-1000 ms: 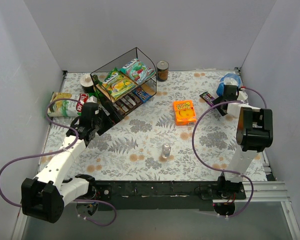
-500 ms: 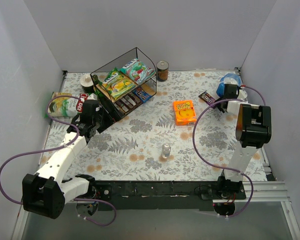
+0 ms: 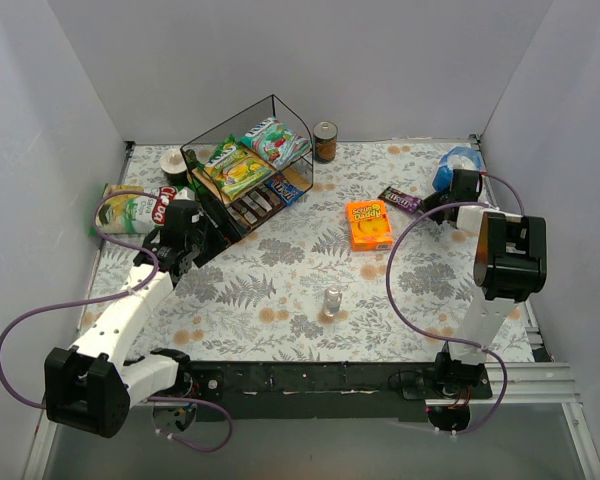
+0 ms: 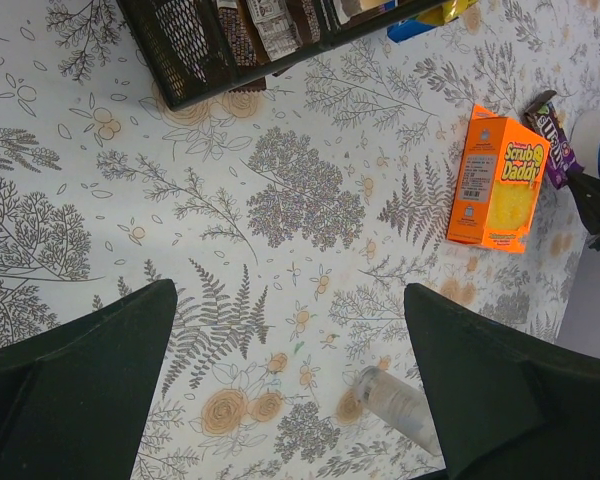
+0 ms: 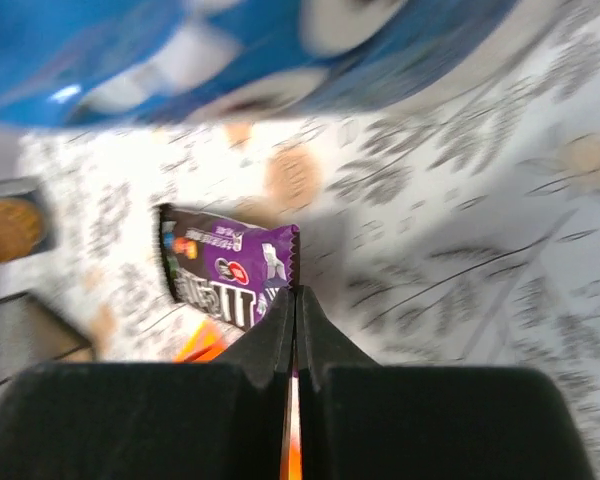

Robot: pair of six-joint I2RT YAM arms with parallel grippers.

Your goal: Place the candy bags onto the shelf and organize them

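The shelf [image 3: 245,175], a black wire rack with wooden boards, stands at the back left. On it lie a green-yellow bag [image 3: 235,168], a teal-white bag [image 3: 273,140], dark brown wrappers [image 3: 255,208] and a blue pack [image 3: 285,188]. My right gripper [image 3: 430,206] [image 5: 295,295] is shut on the end of the purple wrapper [image 3: 400,200] [image 5: 230,270], which sticks out past the fingertips above the table. The purple wrapper [image 4: 552,140] also shows at the far right of the left wrist view. My left gripper [image 3: 177,250] [image 4: 290,390] hangs open and empty, just in front of the shelf.
An orange box [image 3: 369,223] [image 4: 498,182] lies mid-table, left of the purple wrapper. A blue pouch [image 3: 458,165] [image 5: 230,50] sits at the back right. A small clear bottle [image 3: 332,300] [image 4: 400,405], a can [image 3: 325,141] and a chip bag [image 3: 130,208] are also on the table.
My right gripper has shut on the purple wrapper and carried it a little to the left. The left arm shifted slightly and stays open.
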